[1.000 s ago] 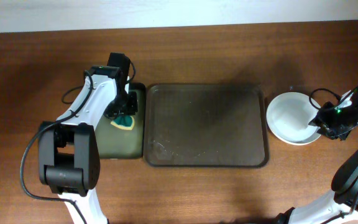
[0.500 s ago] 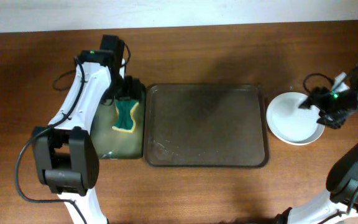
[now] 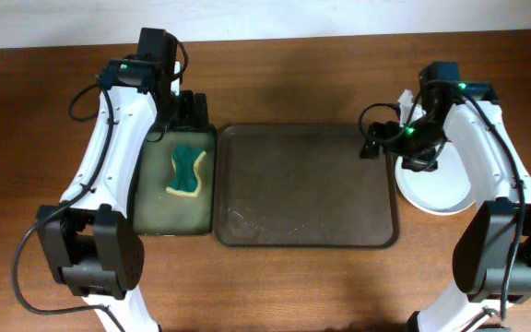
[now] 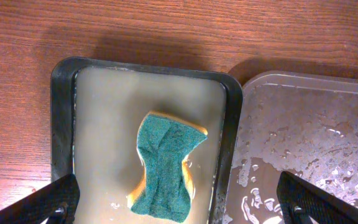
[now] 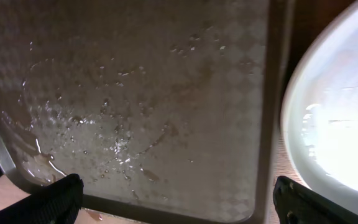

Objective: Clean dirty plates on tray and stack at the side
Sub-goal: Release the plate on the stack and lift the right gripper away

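Observation:
The large brown tray (image 3: 307, 184) lies at the table's middle, wet, with nothing on it; its wet floor also shows in the right wrist view (image 5: 154, 93). The white plates (image 3: 442, 189) sit stacked on the table just right of it (image 5: 340, 118). My right gripper (image 3: 396, 152) hangs open over the tray's far right corner, holding nothing (image 5: 179, 208). At the far end of the small tray, my left gripper (image 3: 190, 118) stands open and empty above the sponge (image 4: 182, 208).
A green-and-yellow sponge (image 3: 186, 170) lies loose in the narrow dark tray (image 3: 155, 217) left of the big one, on a wet floor (image 4: 166, 165). Bare wood runs along the table's far side and front edge.
Both grippers have opened. The left one let the sponge drop into the small tray and drew back. The right one released the plate onto the stack and swung left to the tray's corner.

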Robot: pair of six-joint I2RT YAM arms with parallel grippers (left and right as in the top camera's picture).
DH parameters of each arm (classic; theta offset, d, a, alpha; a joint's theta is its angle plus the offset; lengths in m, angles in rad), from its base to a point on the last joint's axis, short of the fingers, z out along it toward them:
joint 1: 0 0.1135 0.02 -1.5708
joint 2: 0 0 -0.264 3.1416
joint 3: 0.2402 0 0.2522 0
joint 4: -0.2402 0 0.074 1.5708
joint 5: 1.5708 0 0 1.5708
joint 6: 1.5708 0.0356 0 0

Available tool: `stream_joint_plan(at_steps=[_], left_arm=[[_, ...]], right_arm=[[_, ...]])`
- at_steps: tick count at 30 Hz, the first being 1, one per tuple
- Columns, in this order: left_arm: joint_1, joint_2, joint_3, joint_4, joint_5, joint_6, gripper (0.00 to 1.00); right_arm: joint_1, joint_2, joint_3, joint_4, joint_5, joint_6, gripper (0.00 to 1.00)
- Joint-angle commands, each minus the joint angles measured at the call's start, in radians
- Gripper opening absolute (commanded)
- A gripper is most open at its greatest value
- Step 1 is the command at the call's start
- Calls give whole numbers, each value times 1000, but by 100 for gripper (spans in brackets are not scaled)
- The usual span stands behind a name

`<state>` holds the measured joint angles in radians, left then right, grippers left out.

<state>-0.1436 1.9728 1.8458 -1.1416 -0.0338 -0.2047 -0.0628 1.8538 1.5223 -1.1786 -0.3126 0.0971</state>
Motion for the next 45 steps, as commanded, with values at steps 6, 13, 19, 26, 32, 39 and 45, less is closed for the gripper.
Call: stream_joint_plan(at_steps=[6,13,19,26,32,39,45], left_arm=[[2,-15,7,-3,11,12,99],[2,-15,7,-3,11,12,99],[2,-15,7,-3,11,12,100],[2,-15,7,-3,11,12,100],[2,-15,7,-3,11,12,99],[2,-15,7,-3,11,12,100],[2,-15,7,-3,11,12,99]], right_arm=[[26,-13,15,-3,-5,-12,98],[90,-41,14,8,10,-12,98],[286,-236,14,8,10,-12,98],[429,-616,14,15,328,-12,98],[375,-1006,14,59,639,-19,98],[242,-1398,-119,260,691,-20,98],[161,-1714,-560,739,573,-46,98]])
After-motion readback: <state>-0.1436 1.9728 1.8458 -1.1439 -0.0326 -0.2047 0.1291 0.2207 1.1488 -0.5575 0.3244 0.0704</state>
